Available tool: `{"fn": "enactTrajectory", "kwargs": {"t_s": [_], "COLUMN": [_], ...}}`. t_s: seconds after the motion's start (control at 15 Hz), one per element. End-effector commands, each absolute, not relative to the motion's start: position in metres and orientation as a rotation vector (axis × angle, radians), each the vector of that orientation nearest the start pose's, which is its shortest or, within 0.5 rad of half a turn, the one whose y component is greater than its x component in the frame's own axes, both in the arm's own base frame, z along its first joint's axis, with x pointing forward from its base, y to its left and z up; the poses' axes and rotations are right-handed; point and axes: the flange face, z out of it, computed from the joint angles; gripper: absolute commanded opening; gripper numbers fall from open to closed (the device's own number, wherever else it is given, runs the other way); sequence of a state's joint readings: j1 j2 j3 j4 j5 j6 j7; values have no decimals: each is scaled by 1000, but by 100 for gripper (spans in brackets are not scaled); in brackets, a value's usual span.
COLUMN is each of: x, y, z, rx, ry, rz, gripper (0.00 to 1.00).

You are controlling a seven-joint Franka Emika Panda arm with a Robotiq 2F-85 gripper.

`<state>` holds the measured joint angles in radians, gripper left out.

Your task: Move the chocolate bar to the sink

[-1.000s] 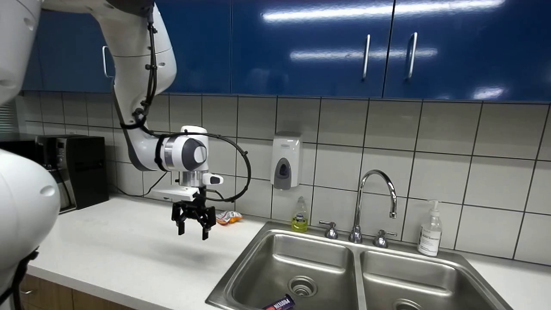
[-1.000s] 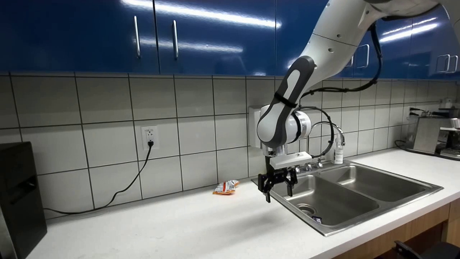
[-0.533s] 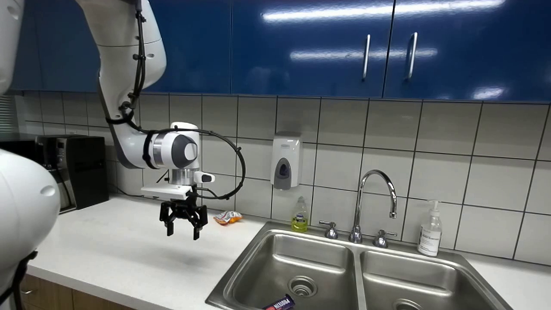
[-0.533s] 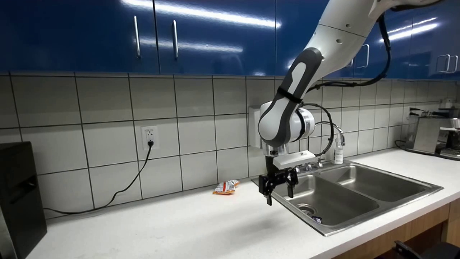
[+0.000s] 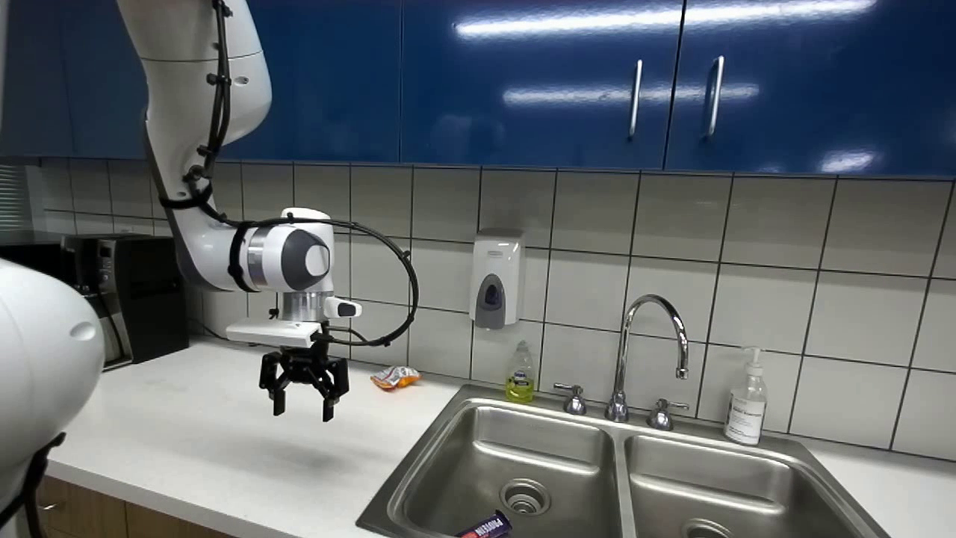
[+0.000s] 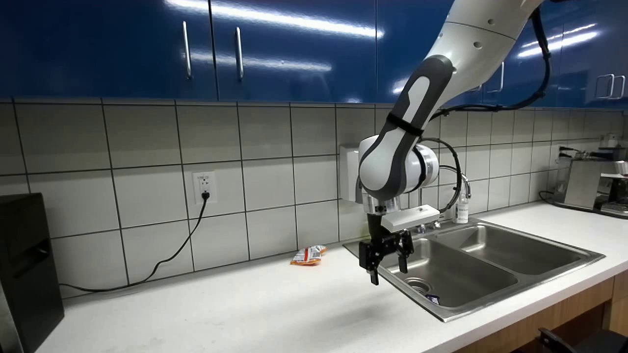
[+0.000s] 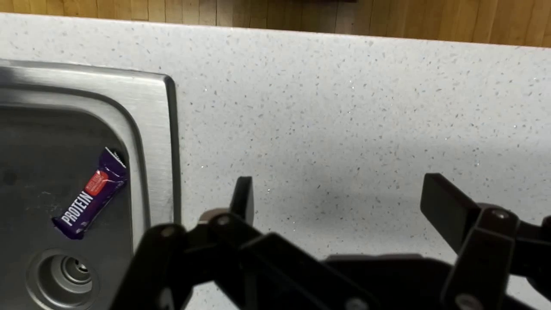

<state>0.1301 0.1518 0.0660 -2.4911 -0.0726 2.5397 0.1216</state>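
Note:
The chocolate bar (image 7: 92,196), in a dark purple wrapper with a red patch, lies on the floor of a basin of the steel sink (image 7: 155,129), near the drain and close to the side wall. An exterior view shows one end of the bar (image 5: 489,525) at the bottom of the frame; elsewhere it is a small dark spot, the bar (image 6: 432,298), beside the drain. Over the white counter next to the sink (image 5: 420,465) hangs my gripper (image 5: 304,415), pointing down. In the wrist view the gripper (image 7: 335,189) is wide open, with only bare counter visible between its fingers.
A small orange packet (image 6: 308,255) lies against the tiled wall. Behind the sink stand the curved chrome faucet (image 5: 626,344), a dish-soap bottle (image 5: 520,377) and a pump bottle (image 5: 747,407). Blue cabinets (image 5: 523,90) hang above. A black appliance (image 5: 149,299) sits on the counter.
My arm and open gripper have drifted left in an exterior view, farther from the sink. In both exterior views the chocolate bar has stayed in place.

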Motion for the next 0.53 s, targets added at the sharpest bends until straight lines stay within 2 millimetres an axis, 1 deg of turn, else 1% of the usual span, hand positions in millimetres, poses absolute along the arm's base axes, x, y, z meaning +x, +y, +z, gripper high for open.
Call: {"fn": "enactTrajectory", "kwargs": {"t_s": [0.0, 0.07, 0.13, 0.47], "x": [438, 436, 447, 443], "y": [93, 93, 92, 92], "z": [229, 229, 220, 220], "rx": [-3175, -3176, -3173, -3173], "ry": [-278, -284, -233, -242], "rz": [164, 175, 166, 171], "gripper": [100, 100, 100, 100]}}
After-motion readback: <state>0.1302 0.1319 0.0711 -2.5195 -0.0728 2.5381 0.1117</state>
